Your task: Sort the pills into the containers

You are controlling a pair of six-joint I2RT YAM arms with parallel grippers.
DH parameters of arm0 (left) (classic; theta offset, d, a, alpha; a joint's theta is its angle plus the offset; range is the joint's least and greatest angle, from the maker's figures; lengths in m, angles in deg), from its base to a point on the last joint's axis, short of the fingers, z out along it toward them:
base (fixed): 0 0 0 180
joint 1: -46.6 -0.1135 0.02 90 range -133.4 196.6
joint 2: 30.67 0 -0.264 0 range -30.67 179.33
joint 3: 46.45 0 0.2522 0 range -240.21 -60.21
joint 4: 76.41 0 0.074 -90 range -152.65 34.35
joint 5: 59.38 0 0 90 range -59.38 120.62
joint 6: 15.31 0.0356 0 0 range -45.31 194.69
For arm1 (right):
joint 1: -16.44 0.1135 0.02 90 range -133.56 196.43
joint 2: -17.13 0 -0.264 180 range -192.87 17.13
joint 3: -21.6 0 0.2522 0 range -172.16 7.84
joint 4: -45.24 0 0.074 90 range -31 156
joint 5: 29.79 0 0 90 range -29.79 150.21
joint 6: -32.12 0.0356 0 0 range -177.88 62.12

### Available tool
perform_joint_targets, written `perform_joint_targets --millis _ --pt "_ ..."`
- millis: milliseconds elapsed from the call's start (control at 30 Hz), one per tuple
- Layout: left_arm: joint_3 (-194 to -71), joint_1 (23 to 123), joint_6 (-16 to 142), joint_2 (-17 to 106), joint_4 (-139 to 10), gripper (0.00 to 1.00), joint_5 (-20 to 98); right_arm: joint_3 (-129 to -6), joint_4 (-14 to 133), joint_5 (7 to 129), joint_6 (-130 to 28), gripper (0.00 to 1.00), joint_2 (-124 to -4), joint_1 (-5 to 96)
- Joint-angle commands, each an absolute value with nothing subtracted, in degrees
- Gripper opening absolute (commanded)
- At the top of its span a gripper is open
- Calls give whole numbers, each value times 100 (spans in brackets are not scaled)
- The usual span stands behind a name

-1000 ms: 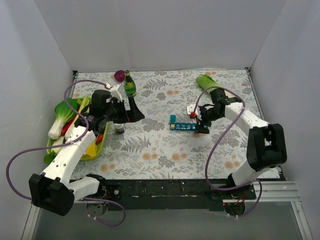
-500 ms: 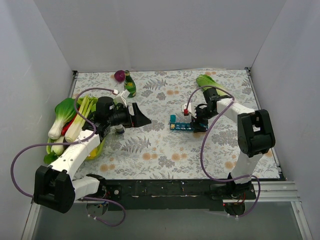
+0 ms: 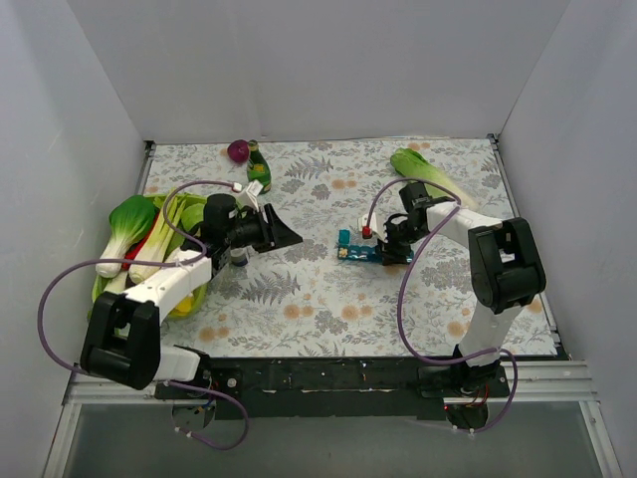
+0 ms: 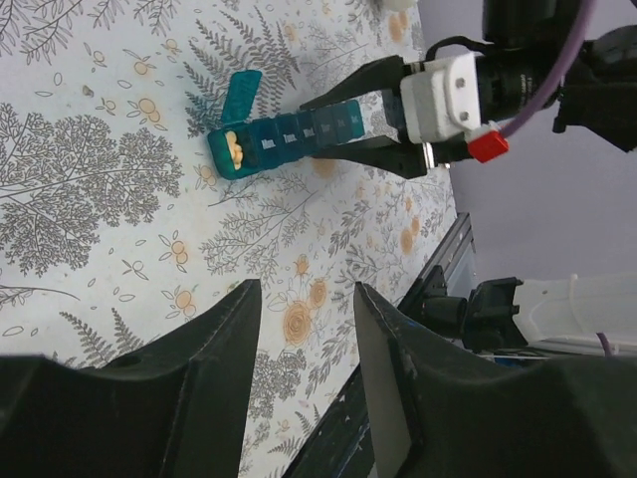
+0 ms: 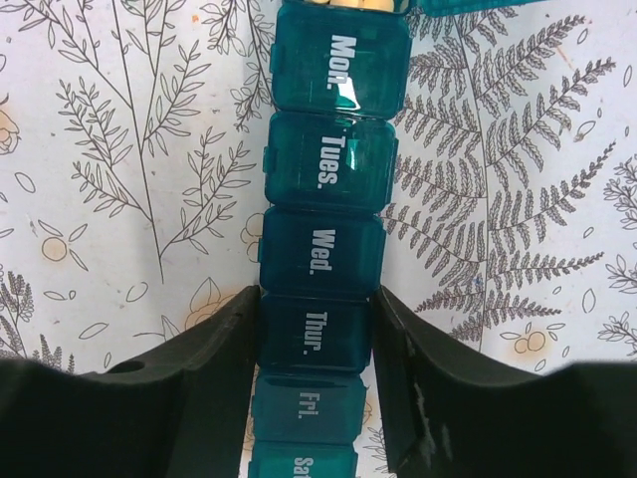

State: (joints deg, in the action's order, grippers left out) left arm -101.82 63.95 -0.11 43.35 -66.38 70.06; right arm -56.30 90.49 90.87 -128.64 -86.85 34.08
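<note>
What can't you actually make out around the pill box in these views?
1. Right wrist: the pill box has its open compartment cut off by the top edge, and the Sat label partly cut off by the bottom edge.
2. Left wrist: its far end is hidden by the right tool.
3. Top external: the pills are too small to tell apart.

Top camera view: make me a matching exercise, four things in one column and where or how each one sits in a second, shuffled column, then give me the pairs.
Things
1. pill box
2. green bottle
3. loose bok choy
4. right gripper

Places or states
A. near the far edge of the table, beside a purple round thing
B. mid-table, end lid up, yellow pills inside
C. fingers against both sides of the Thur. compartment
D. lying alone at the far right

Pairs: 1-B, 2-A, 3-D, 4-C
</note>
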Motion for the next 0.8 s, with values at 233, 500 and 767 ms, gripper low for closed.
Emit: perform_joint_targets --millis 233,500,767 --pt "-11215 6576 -678 6240 -7426 37 6886 -5290 8985 9220 -13127 38 -8456 3445" --pt "-12171 6936 -827 7776 -7373 33 6402 -4903 8889 9256 -13276 34 -8192 3533" --pt "-13166 7358 -845 8868 -7021 21 6208 -4797 8906 9291 -13294 31 -8157 3560"
